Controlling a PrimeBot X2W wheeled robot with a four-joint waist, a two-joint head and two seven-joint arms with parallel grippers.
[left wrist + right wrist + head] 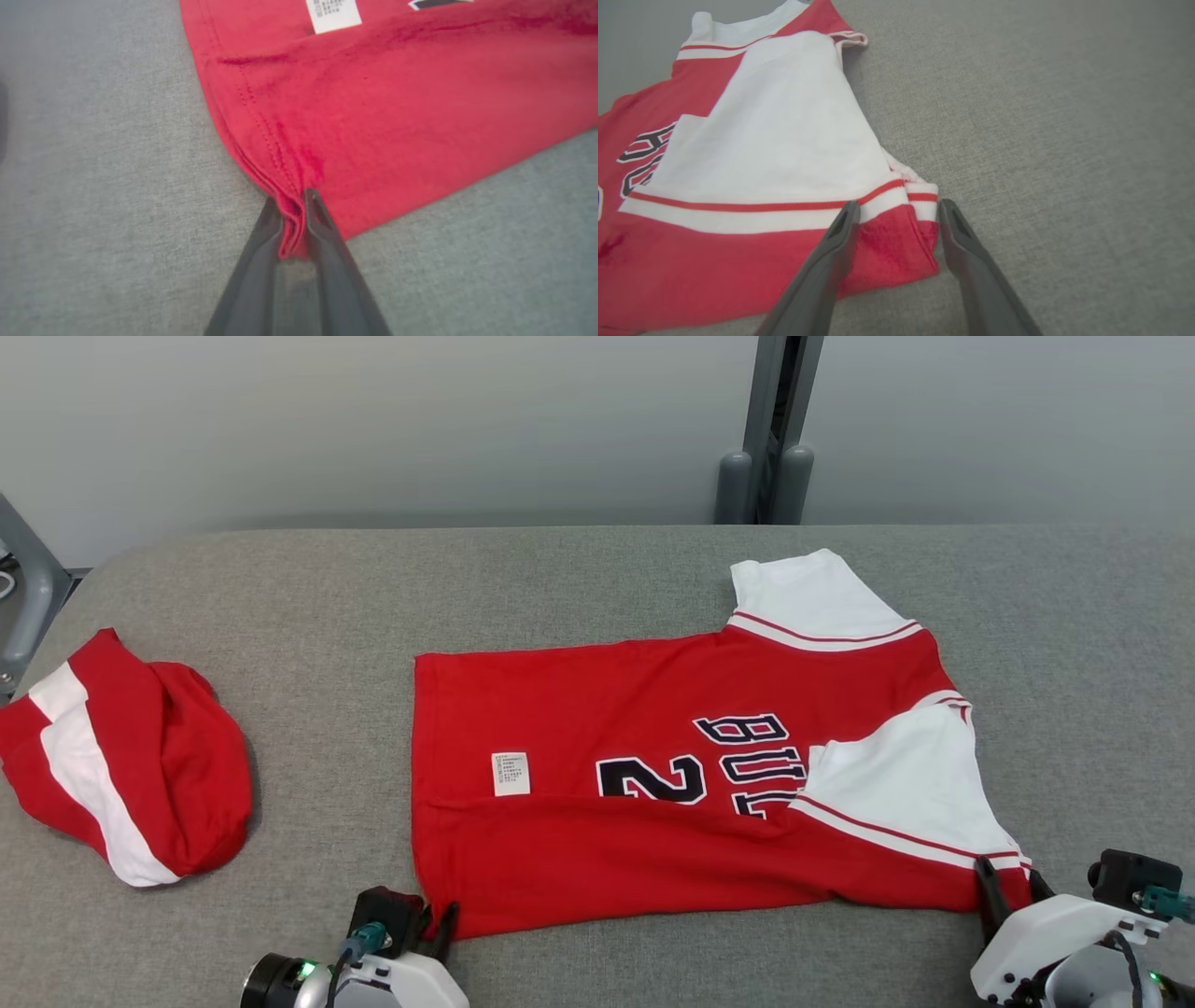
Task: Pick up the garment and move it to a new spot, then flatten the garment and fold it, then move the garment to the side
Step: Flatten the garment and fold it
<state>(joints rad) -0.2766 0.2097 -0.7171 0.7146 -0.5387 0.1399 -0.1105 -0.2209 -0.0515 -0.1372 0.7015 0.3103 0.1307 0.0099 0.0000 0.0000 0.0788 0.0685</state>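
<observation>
The largest risk is an uneven lift. The jersey (653, 728) lies spread across the middle of the grey table (560, 579) with its near edge folded over onto itself, and its two near corners are not equally secured. The left gripper (290, 198) pinches the bunched hem corner between closed fingers, while the right gripper (899, 205) stands open astride the shoulder corner, cloth between its fingers but unclamped. If one side rose alone, the fold would likely skew or drag open. A lesser risk is the thin pinch slipping (the knit looks smooth and limp). The table cover is coarse grey weave. A rumpled red-and-white bundle (121, 756) lies well apart at the left. The jersey's white sleeve (906, 775) is striped red, and a small white label (511, 773) lies flat.
</observation>
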